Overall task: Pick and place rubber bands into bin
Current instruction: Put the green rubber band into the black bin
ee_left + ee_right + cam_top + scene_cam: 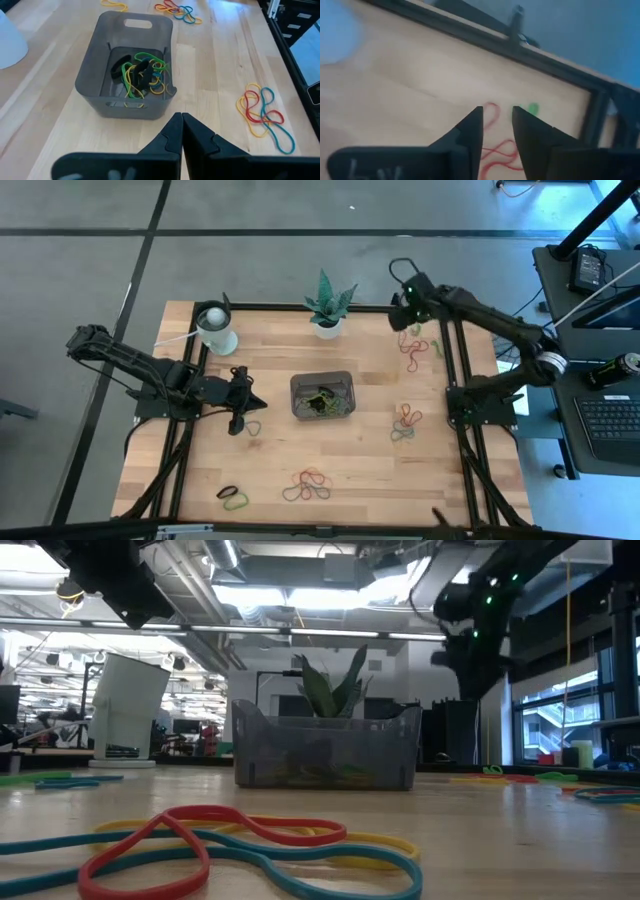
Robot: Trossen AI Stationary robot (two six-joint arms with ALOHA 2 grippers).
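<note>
The dark grey bin [322, 395] stands mid-table with a tangle of green, yellow and black rubber bands [142, 75] inside. More bands lie loose on the wood: a red and green group [412, 345] near the far right, a cluster [405, 423] right of the bin, others [308, 485] near the front, and one [250, 425] beside the left arm. My left gripper [181, 122] is shut and empty, just left of the bin [127, 65]. My right gripper [497, 122] is open above the far-right red band [492, 150], with a green band [532, 107] beyond it.
A white cup [217, 328] and a potted plant [327, 308] stand along the far edge. Black frame rails [455, 380] run along both table sides. A bare strip of wood lies between the bin and the front bands [240, 840].
</note>
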